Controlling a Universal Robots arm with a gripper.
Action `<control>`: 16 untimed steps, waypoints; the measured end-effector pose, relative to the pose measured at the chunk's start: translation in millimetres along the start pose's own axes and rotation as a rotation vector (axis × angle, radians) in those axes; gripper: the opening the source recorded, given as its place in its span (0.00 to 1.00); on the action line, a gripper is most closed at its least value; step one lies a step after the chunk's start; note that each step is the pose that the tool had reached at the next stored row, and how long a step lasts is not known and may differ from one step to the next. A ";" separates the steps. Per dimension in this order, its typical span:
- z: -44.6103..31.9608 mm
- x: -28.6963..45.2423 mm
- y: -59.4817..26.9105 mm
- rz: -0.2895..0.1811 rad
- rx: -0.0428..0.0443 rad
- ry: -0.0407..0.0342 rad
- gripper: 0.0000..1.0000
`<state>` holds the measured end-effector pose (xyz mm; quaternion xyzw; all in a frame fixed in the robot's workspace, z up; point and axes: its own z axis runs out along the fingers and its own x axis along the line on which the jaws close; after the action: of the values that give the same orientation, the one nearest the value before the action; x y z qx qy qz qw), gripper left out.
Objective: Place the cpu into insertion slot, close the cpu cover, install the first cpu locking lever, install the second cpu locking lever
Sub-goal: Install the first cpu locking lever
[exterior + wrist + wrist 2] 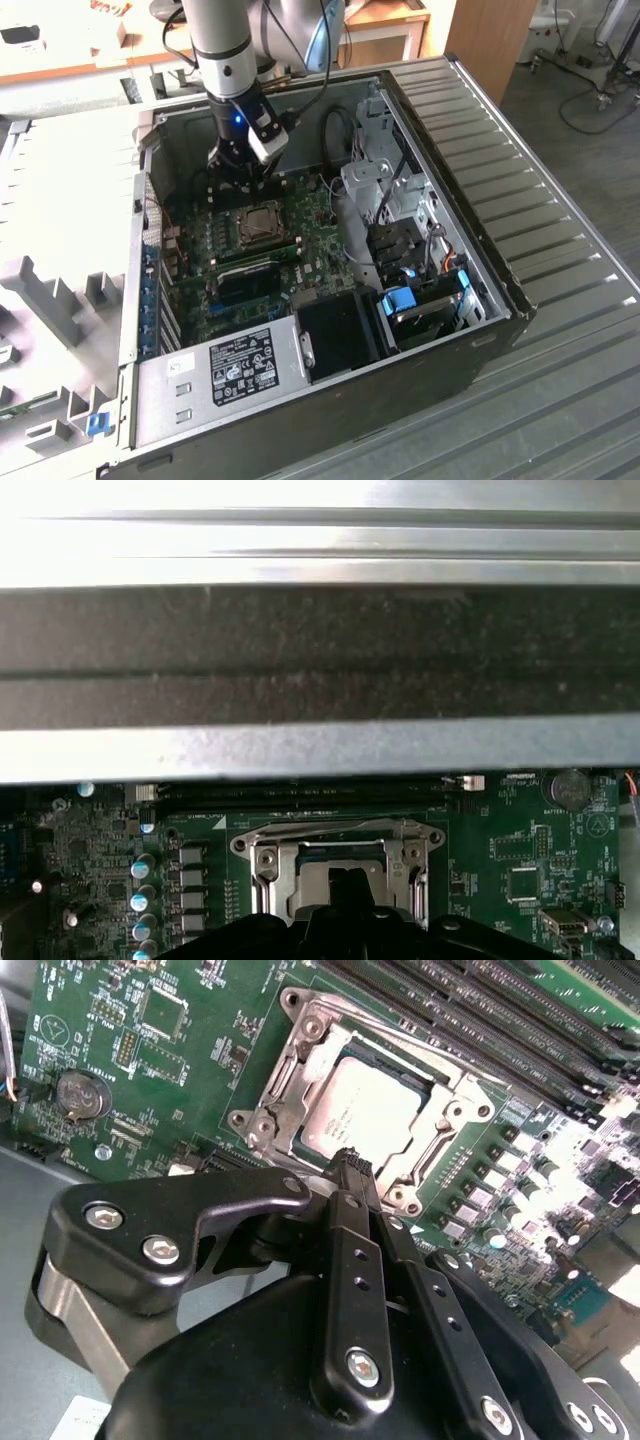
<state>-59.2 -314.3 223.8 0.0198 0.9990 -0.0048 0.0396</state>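
fingers pressed together, at cpu cover edge | cpu seated | cover down

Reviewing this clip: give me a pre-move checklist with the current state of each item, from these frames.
1. cpu seated in the insertion slot: ok, its silvery top lies flat inside the socket.
2. cpu cover down over the chip: ok, the metal frame lies around the chip with its window over it.
3. Locking levers latched: cannot tell from these views.
4. gripper empty: ok, its fingers are shut together with nothing between them.
5. Gripper placement: ok, the tips are at the cover's edge in the second wrist view.
6. Gripper touching the cover: cannot tell.
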 end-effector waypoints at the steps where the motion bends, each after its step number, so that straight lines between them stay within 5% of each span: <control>1: 0.0 0.0 -1.4 0.000 0.0001 0.0006 0.11; 16: 0.3 -1.8 -20.8 0.000 0.0002 0.0093 0.11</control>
<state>-58.1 -335.1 223.7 0.0198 0.9992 -0.0048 0.0350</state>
